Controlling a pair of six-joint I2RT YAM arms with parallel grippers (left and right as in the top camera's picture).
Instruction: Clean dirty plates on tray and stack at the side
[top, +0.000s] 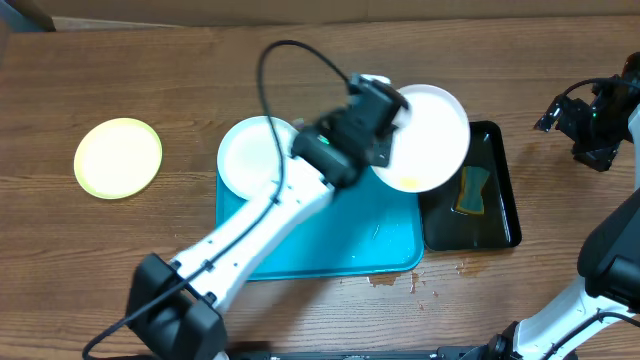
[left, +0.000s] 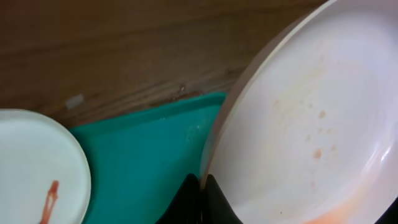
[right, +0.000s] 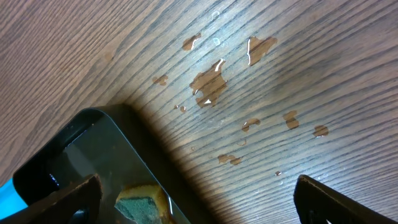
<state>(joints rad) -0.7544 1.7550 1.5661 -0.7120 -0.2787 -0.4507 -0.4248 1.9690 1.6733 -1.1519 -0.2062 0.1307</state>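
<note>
My left gripper (top: 392, 122) is shut on the rim of a white plate (top: 435, 140), holding it tilted above the right end of the turquoise tray (top: 340, 245). In the left wrist view the fingers (left: 194, 193) pinch the plate (left: 311, 118) at its edge, and its face shows faint reddish specks. A second white plate (top: 250, 155) lies on the tray's left part, with a red smear on the plate (left: 37, 174) visible close up. A pale green-rimmed plate (top: 118, 158) rests on the table at the left. My right gripper (top: 578, 122) hangs open at the far right, holding nothing.
A narrow black tray (top: 485, 215) holding a yellow-green sponge (top: 470, 190) sits right of the turquoise tray. In the right wrist view the black tray (right: 74, 146) and sponge (right: 142, 204) lie low left, with brownish wet spots (right: 208, 84) on the wood.
</note>
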